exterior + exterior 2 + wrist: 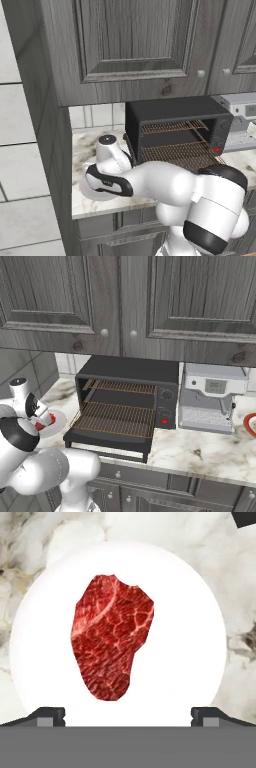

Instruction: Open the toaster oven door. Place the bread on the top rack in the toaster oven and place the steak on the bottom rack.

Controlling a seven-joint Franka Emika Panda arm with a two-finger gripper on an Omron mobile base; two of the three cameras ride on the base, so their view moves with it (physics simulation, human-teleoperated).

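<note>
The steak (112, 642), red and marbled, lies on a round white plate (185, 637) on the marble counter left of the toaster oven (130, 368). My gripper (128, 714) hangs straight above the steak, open, fingertips wide apart with nothing between them. The toaster oven door (107, 440) is folded down flat toward me. Inside I see the top rack (125, 387) and below it the bottom rack (117, 418), both bare. In the left base view my arm covers most of the plate (97, 192). The bread is out of view.
A silver-white coffee machine (210, 398) stands right of the oven. A red-rimmed plate (251, 423) shows at the far right edge. Grey wall cabinets (135, 45) hang low over the counter, and a tall grey side panel (52, 150) bounds it on the left.
</note>
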